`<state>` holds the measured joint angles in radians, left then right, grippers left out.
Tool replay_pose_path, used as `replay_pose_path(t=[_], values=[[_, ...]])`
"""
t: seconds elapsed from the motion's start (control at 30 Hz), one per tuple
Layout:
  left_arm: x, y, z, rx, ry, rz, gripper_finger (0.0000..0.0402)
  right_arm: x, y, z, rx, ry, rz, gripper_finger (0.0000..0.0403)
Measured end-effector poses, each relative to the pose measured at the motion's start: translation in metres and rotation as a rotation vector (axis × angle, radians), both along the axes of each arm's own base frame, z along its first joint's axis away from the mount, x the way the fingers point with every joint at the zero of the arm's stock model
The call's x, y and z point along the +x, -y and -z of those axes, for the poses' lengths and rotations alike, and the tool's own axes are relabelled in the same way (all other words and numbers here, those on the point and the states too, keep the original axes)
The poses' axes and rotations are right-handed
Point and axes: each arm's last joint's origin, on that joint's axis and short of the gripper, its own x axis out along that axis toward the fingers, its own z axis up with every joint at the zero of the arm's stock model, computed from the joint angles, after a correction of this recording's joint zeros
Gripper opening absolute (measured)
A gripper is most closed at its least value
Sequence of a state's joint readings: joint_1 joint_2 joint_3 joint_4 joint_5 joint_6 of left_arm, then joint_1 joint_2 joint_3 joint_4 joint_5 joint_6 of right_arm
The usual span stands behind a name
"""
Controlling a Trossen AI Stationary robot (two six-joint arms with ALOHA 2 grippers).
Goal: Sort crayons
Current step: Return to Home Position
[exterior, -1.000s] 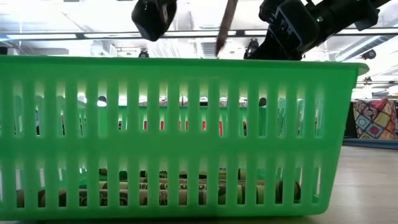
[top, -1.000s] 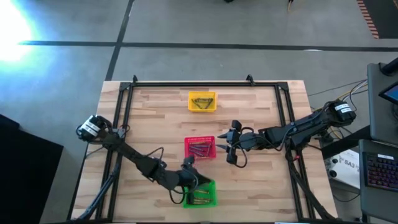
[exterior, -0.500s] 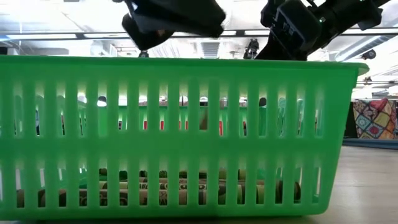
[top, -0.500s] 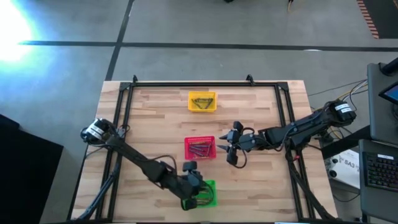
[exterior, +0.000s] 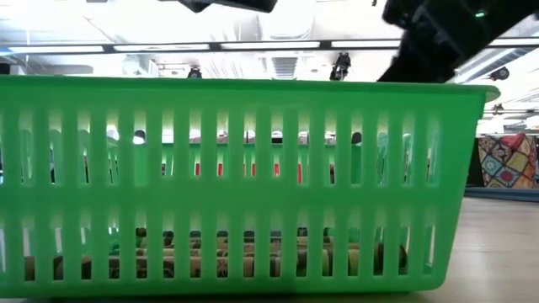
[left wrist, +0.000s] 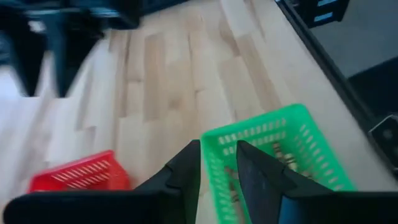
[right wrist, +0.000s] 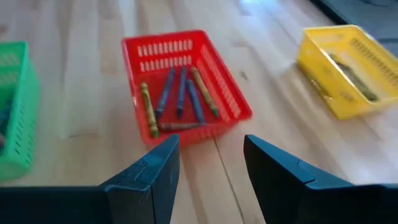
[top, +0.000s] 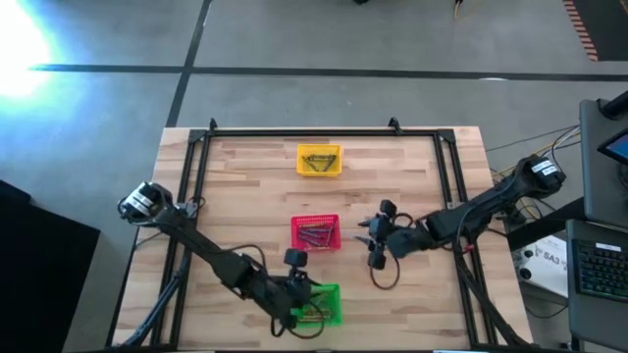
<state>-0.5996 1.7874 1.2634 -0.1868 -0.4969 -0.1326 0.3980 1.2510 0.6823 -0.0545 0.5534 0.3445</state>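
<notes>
The green basket (top: 332, 294) stands near the table's front edge with several crayons (exterior: 253, 261) lying on its floor. My left gripper (left wrist: 219, 174) hovers over the basket's left rim (left wrist: 214, 140), its fingers a little apart with nothing between them; it also shows in the high view (top: 299, 299). My right gripper (right wrist: 208, 168) is partly open and empty just right of the red basket (right wrist: 165, 38), which holds several crayons (right wrist: 180, 99). The yellow basket (right wrist: 320, 56) at the far side holds more crayons (right wrist: 351, 65).
The three baskets stand in a rough line down the table's middle: yellow (top: 319, 160), red (top: 316, 232), green. A black frame (top: 294, 131) runs around the tabletop. Bare wood lies left and right of the baskets. The green basket's wall (exterior: 253, 168) fills the low view.
A crayon that stood upright under my left gripper above the green basket is gone from the gripper. My left gripper stayed over the basket, shifting a little as its wrist turned. My right gripper has gone toward the table's right edge, away from the red basket.
</notes>
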Motion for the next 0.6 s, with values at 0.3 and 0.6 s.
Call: replay_pose_path(t=[0.3,0.6], values=[[-0.031,-0.062,0.011,-0.001,0.156,0.014,0.0075,-0.026,-0.053,-0.005,0.019,0.099,-0.072,0.0171],[-0.098,-0.142,0.004,-0.123,0.559,-0.13,0.0075,-0.046,-0.071,-0.064,-0.127,0.383,-0.335,0.0171]])
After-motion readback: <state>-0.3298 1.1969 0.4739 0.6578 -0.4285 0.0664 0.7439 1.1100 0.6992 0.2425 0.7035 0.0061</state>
